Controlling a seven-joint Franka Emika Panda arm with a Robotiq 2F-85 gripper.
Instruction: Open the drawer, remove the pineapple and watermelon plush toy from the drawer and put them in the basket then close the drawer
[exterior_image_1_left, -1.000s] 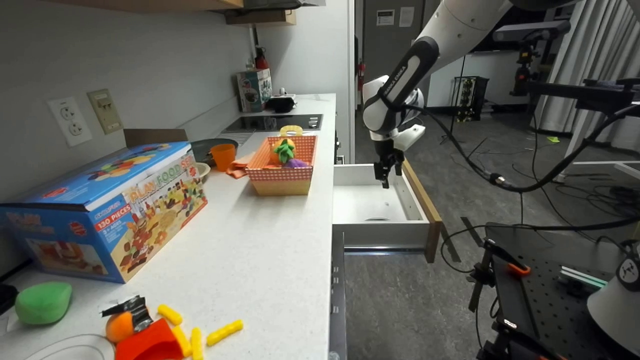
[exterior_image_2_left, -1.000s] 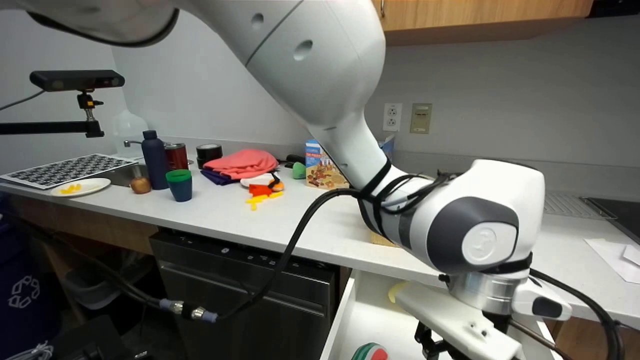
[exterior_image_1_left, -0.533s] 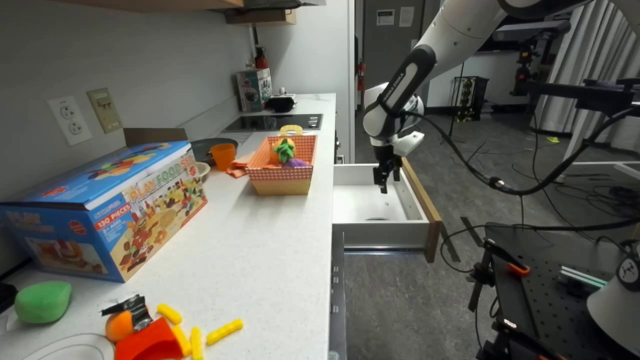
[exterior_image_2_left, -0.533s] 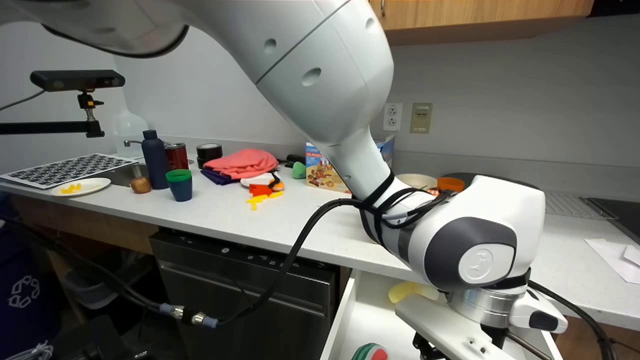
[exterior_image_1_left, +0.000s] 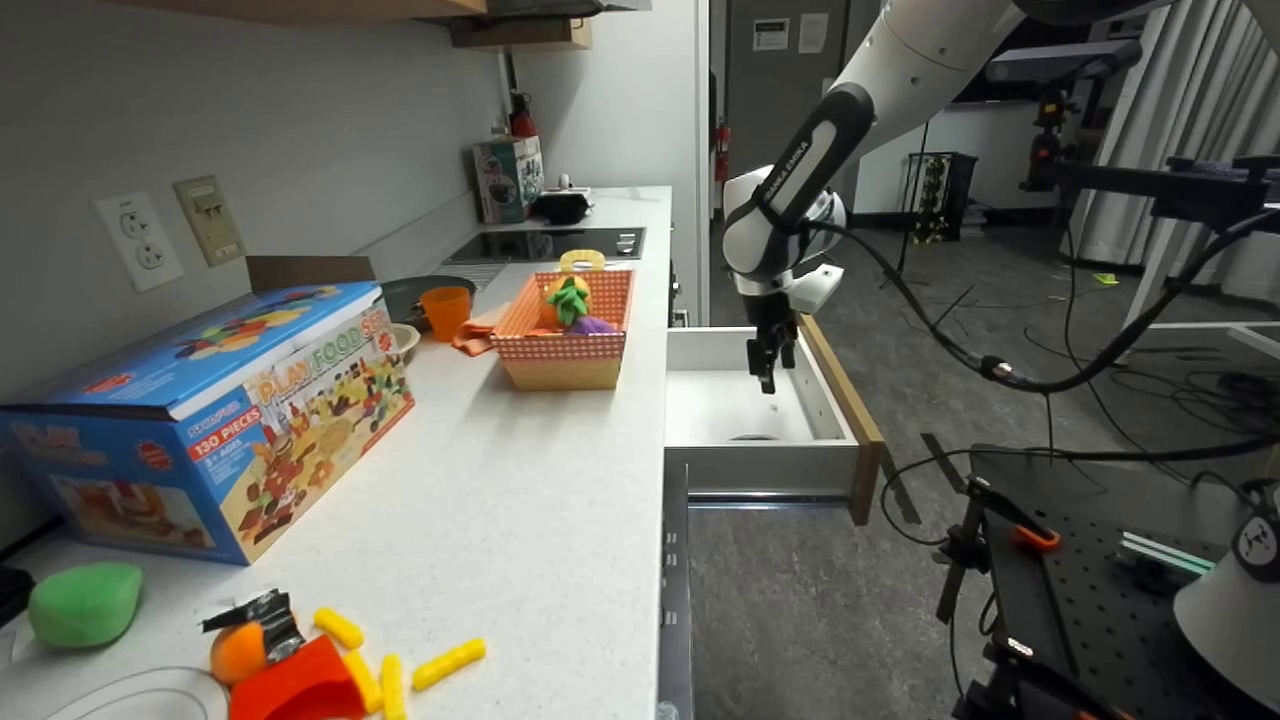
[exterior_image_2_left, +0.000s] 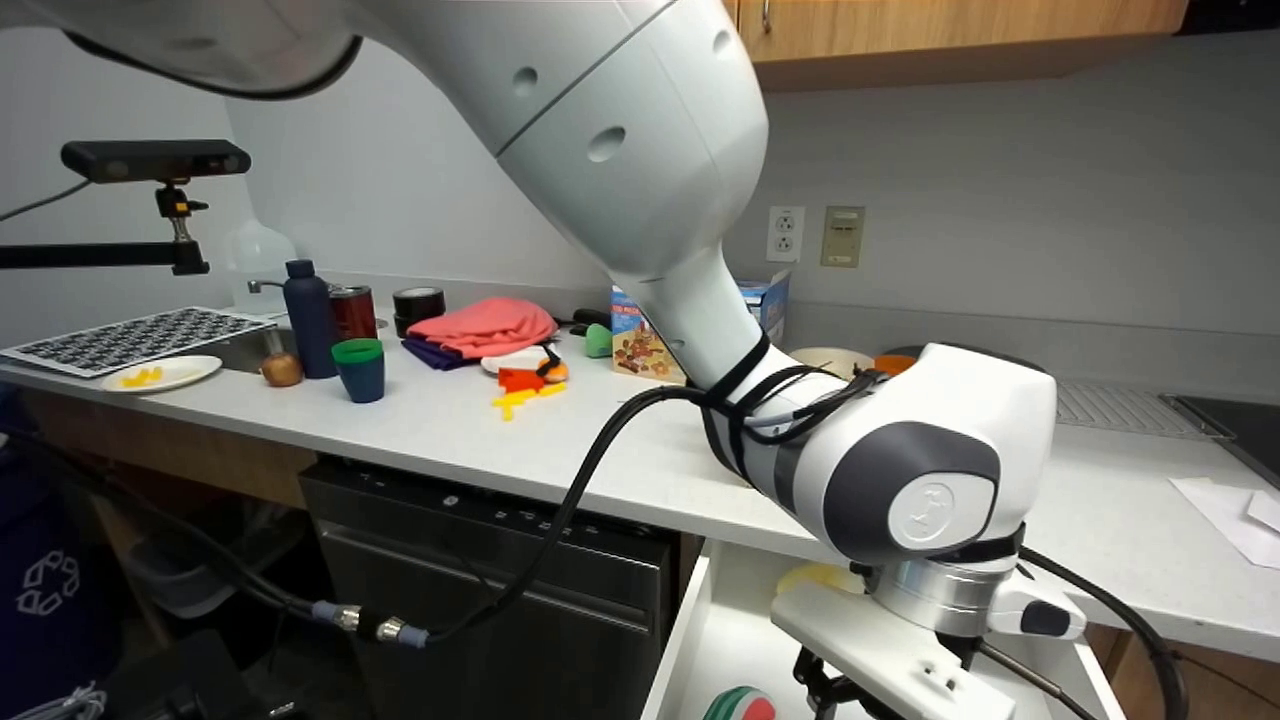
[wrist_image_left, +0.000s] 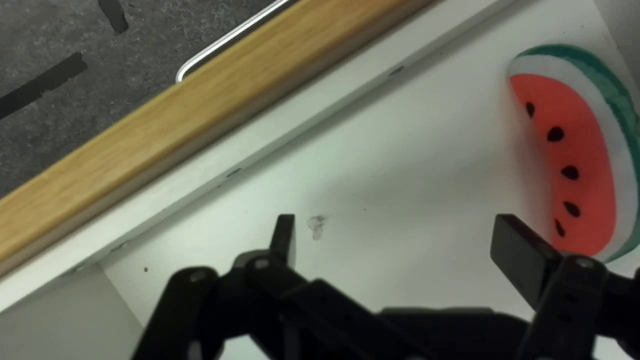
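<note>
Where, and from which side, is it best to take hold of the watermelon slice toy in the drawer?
I would grip the watermelon slice toy across its middle, bringing the open gripper down from above, one jaw at the straighter red edge, one at the curved green rind. It lies in the open drawer, reachable from above, and looks narrower across than end to end.

Robotiq gripper (exterior_image_1_left: 777, 376): sits lower against the drawer (exterior_image_1_left: 760, 472), in an exterior view, than one second ago. Panda wrist (exterior_image_2_left: 925, 510): displaced left, in an exterior view. Orange cup (exterior_image_2_left: 893, 364): hidden in one exterior view one second ago, now partly exposed beyond the wrist.
</note>
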